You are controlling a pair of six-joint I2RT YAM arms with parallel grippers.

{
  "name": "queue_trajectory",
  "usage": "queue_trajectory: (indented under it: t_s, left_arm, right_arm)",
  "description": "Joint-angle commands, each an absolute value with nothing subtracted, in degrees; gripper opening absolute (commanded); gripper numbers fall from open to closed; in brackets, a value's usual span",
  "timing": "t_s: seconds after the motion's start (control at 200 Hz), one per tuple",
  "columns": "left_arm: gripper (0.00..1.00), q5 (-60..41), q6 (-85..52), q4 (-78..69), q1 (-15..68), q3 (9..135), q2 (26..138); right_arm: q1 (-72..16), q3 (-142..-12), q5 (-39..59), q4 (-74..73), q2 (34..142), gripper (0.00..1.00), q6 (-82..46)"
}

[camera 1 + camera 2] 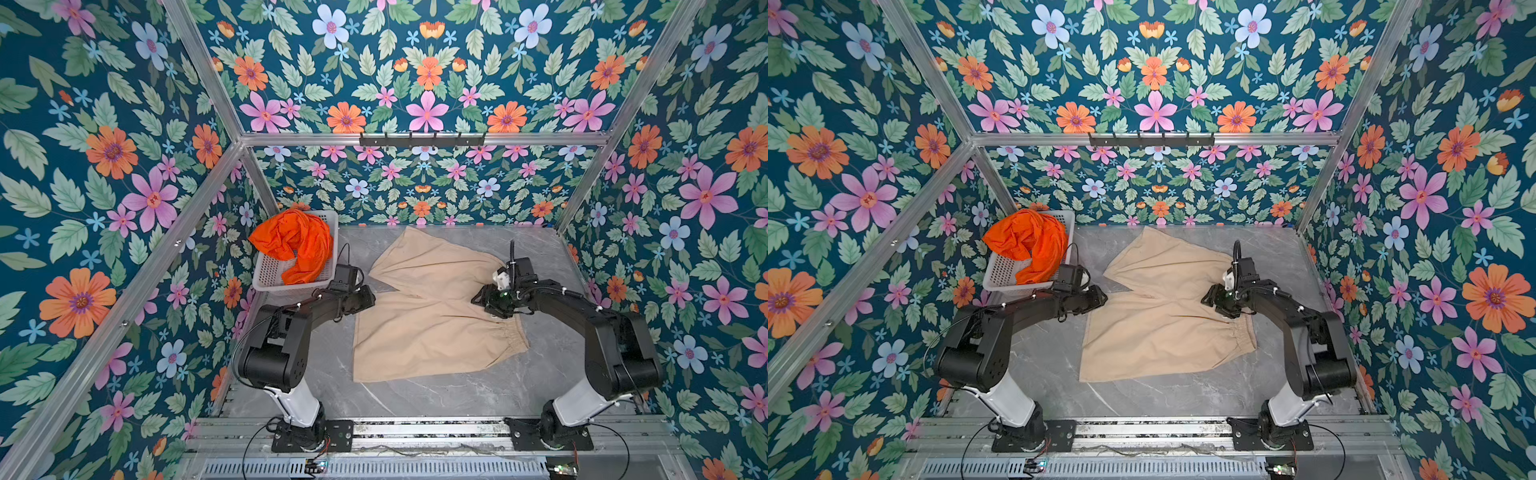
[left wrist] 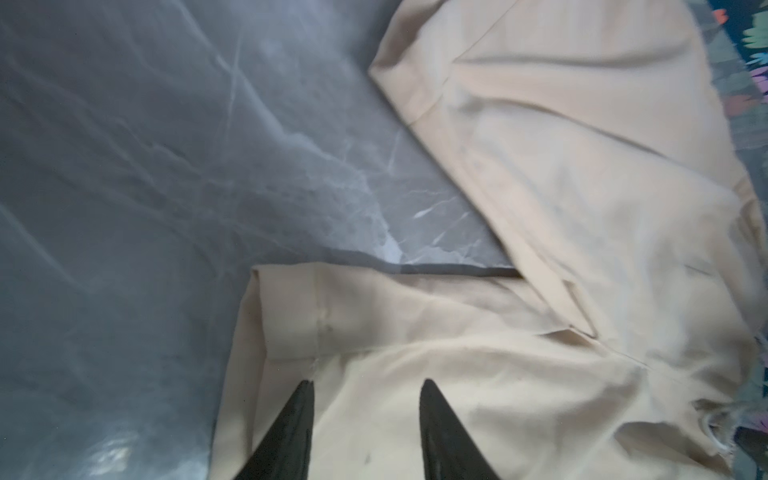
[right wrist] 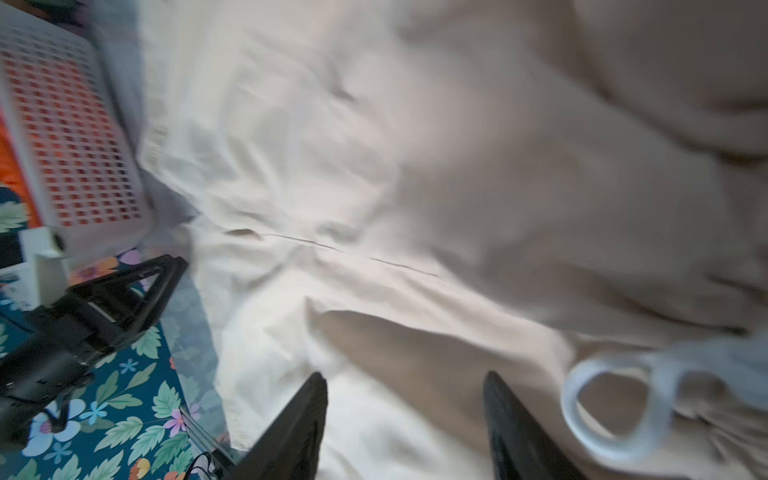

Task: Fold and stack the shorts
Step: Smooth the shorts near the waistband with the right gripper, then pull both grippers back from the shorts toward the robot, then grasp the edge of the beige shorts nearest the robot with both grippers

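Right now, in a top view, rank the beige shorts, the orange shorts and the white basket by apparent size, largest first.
1. beige shorts, spread flat, clearly largest.
2. white basket and orange shorts: too close to rank; the bunched shorts cover most of the basket and spill over its rim.

Two black arms rise on white columns from the near rail, bend at the elbow and reach inward with forearms low and nearly level. The left arm [image 1: 291, 328] ends in the left pincer [image 1: 369, 297], which points toward the middle. Its wrist view shows its dark fingers [image 2: 291, 428] standing apart with a clear gap between them. The right arm [image 1: 590, 316] carries the right pincer [image 1: 477, 298], angled back toward its partner, with its own fingers [image 3: 515, 432] likewise spread. In both top views the two pincers face each other, well apart.
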State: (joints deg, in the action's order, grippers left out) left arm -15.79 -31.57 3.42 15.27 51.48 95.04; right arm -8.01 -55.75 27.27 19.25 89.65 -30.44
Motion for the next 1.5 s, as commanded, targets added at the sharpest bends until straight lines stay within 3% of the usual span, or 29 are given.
queue_trajectory:
  t_s: [0.0,0.325,0.635,0.975,1.05,1.155,1.23,1.44,1.495]
  left_arm:
    - [0.45,-17.45,-30.83,7.03,15.38,52.56,90.26]
    - [0.46,-20.13,-36.02,10.36,16.16,40.55,71.95]
    - [0.46,-20.51,-36.86,10.14,16.12,33.92,68.51]
    - [0.44,-21.54,-39.82,19.85,16.17,33.95,62.69]
    - [0.44,-22.8,-41.5,22.08,16.17,33.46,61.13]
    - [0.42,-22.69,-45.15,26.09,16.16,33.48,58.97]
    - [0.44,-23.97,-49.74,27.89,16.17,32.42,56.97]
    - [0.46,-21.43,-65.15,36.12,16.17,30.29,49.84]
    - [0.37,-22.03,-69.94,36.13,16.17,28.14,46.78]
  right_arm:
    - [-5.55,-55.91,27.48,23.69,83.85,0.61,-29.75]
    - [18.88,-39.58,30.09,38.14,64.89,0.65,-30.94]
    - [17.51,-32.67,29.16,38.28,63.16,0.66,-31.72]
    - [13.45,-30.06,32.52,28.09,71.67,0.61,-33.25]
    - [13.45,-30.23,32.08,26.79,73.49,0.56,-32.83]
    - [13.37,-29.87,31.33,26.25,74.59,0.34,-32.61]
    - [12.4,-29.13,31.12,26.23,73.46,0.27,-33.39]
    - [9.87,-27.43,29.82,27.11,67.87,0.21,-36.5]
    - [9.23,-27.33,29.25,27.56,67.04,0.21,-36.82]
